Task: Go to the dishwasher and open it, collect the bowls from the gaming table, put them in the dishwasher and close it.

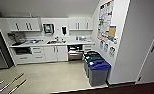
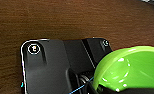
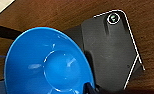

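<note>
The pale kitchen floor (image 1: 50, 75) carries a row of bins (image 1: 96, 67) against the right wall, the nearest with a blue lid. The counter (image 1: 43, 44) along the back wall holds a sink (image 1: 53, 42) and small items too blurred to name.

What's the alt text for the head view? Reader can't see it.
A kitchenette seen from a doorway: the dishwasher stands open under the counter, right of the sink, among white cabinets. Three bins stand along the right wall, the nearest with a blue lid; posters hang above them.
</note>
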